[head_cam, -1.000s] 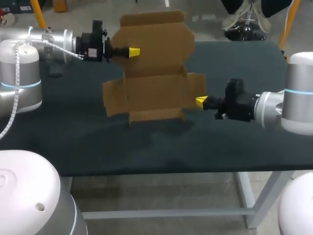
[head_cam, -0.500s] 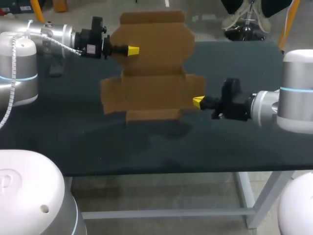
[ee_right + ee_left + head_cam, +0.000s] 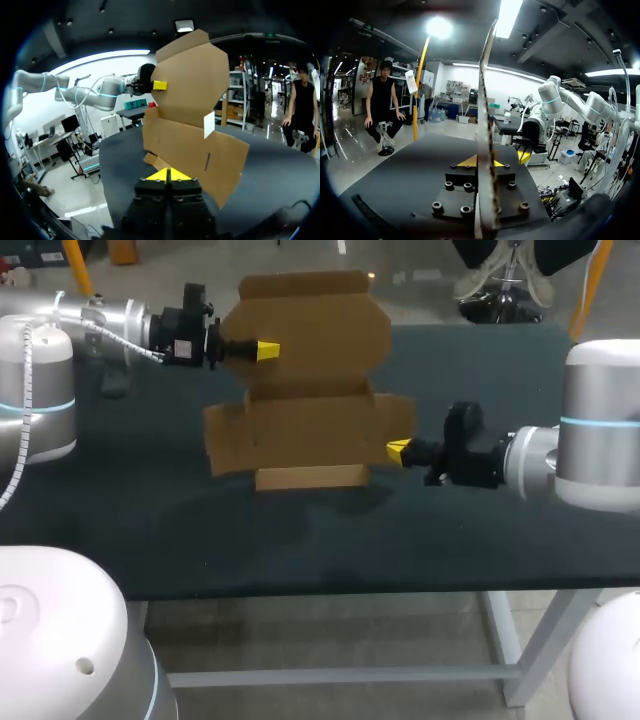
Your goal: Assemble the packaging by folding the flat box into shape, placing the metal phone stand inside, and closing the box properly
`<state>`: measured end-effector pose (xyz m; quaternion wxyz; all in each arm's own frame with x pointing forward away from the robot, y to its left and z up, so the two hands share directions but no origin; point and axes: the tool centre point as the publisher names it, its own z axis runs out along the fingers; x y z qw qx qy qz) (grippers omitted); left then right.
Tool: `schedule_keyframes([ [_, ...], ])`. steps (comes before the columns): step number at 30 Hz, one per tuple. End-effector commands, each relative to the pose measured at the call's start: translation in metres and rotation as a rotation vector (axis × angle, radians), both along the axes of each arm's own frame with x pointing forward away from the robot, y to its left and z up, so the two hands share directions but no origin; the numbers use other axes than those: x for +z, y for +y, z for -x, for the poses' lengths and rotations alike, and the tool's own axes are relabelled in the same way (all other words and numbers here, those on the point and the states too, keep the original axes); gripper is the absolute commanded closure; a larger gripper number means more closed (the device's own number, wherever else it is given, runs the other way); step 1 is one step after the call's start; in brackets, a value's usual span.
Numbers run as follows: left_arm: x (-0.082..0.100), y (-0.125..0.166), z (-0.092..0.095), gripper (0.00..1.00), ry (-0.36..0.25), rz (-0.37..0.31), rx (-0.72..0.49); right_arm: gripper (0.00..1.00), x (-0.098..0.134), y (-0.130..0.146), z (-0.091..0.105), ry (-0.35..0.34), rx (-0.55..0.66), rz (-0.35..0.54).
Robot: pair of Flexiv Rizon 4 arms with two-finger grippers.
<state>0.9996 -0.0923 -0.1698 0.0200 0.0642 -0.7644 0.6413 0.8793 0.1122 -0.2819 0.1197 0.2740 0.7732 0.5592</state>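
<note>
The dark surface (image 3: 300,540) fills most of the head view, and the brown box (image 3: 310,370), not yet folded up, stands over its far middle as a broad, roughly upright sheet with flaps out to both sides and a paler flap turned along its lower edge. I cannot tell whether that lower edge rests on the surface. My left arm (image 3: 100,325) comes in level from the far left and my right arm (image 3: 560,455) from the right, nearer the front. The head view shows my left claw (image 3: 268,350) at the left edge of the box's upper panel but not how it grips. My left wrist view settles that: there the box (image 3: 485,190) is only a thin edge running straight up between my two yellow tips, one on each side, so this claw is pinching the sheet. That view hides the box's whole face, while my right wrist view shows it (image 3: 190,125) broadside, with its slot and side flap, and my left claw (image 3: 160,85) clamped on the upper panel from the far side. My right claw (image 3: 397,450) sits at the lower corner of the right flap (image 3: 395,420) in the head view. In its own wrist view its tips (image 3: 169,175) are nearly closed, with the box just ahead. Whether they touch the flap I cannot tell from any view.
</note>
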Motion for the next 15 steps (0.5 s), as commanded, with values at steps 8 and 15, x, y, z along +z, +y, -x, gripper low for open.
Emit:
schedule_keyframes([
  [8,-0.01,0.0,0.006,1.0,-0.025,0.001,-0.026,1.0,-0.015,0.032,0.0,-0.02,-0.008,0.016],
  [15,-0.015,0.003,0.006,1.0,-0.015,0.0,-0.032,1.0,-0.025,0.043,-0.001,0.018,-0.062,-0.016],
])
